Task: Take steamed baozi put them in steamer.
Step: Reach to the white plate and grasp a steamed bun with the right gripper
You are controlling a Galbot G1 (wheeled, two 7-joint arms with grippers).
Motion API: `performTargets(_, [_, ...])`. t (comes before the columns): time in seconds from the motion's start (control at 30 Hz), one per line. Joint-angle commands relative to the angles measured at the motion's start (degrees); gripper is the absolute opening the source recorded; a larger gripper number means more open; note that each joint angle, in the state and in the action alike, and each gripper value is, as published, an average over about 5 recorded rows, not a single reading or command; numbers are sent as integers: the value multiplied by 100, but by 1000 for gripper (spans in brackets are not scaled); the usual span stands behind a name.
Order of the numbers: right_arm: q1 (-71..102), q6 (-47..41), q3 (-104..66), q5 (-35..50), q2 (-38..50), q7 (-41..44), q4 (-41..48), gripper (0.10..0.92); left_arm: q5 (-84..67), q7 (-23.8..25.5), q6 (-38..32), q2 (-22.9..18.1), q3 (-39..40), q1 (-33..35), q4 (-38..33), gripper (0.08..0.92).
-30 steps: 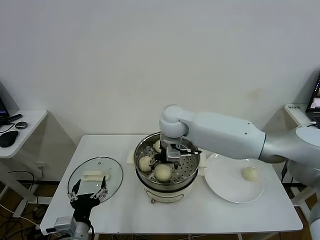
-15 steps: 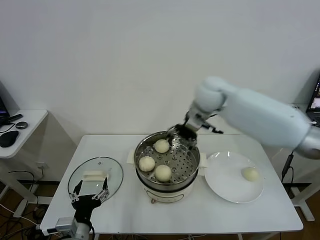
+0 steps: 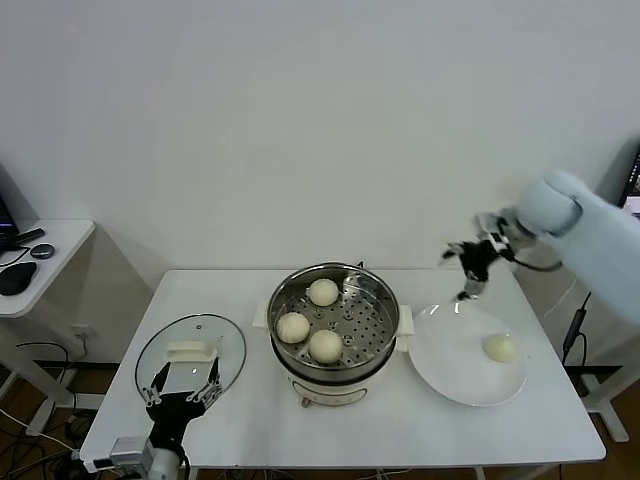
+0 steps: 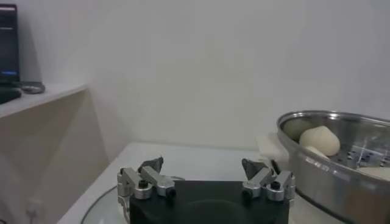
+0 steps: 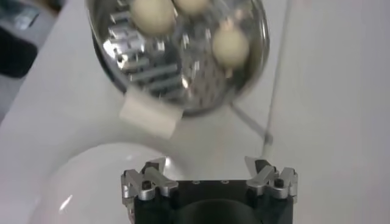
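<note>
The steel steamer (image 3: 350, 375) stands mid-table with three baozi on its perforated tray: one at the back (image 3: 323, 292), one on the left (image 3: 293, 327) and one in front (image 3: 325, 345). A fourth baozi (image 3: 500, 348) lies on the white plate (image 3: 450, 360) to the right. My right gripper (image 3: 470, 268) hangs open and empty in the air over the plate's far left edge. Its wrist view looks down on the steamer (image 5: 152, 67), three baozi (image 5: 230, 47) and the plate (image 5: 79, 176). My left gripper (image 3: 180, 385) rests open and empty at the table's front left.
A glass lid (image 3: 225, 345) with a white handle lies left of the steamer, just beyond the left gripper. A small side table (image 3: 50, 245) with dark items stands at the far left. The steamer's white handle (image 5: 149, 115) points toward the plate.
The right arm has lifted out of the steamer and swung right to above the plate's far edge, with nothing in its gripper. The left arm has stayed put.
</note>
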State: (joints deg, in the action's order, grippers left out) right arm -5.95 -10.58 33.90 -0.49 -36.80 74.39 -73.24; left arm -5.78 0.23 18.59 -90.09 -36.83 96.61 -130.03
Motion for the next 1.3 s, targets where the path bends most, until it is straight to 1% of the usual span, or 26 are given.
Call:
performTargets(0.03, [2004,-358,-1472,-1134,448,189,491,823,-54,-3,1,3,-6,61,-1,823])
performTargets(0.2, [2263,90,-1719,-1815,175,132,828,823,-32,-17,0,-18,7,112,16,823])
performTargets(0.47, [2143,798,-1850,-2219,-542,-697,1674,823,-2,-30,-4,-47,-8,142,50,823])
performTargets(0.57, [2015,930,-1794,-2394,-689,-565,1857,823,3,-29,-2,-55,-22,137,60,823])
performTargets(0.77, [1953,918,-1672,-2699,-681,6,1855,823,11,-27,0,-58,-41,114,107,823])
performTargets(1.0, [1902,1079,-1784,-2864,-856,-161,2160,823,36,-31,6,-63,-23,53,196,823])
performTargets(1.3, [1917,1113,-1759,-3057,-933,-83,2195,823,51,-30,0,-66,-18,82,203,823])
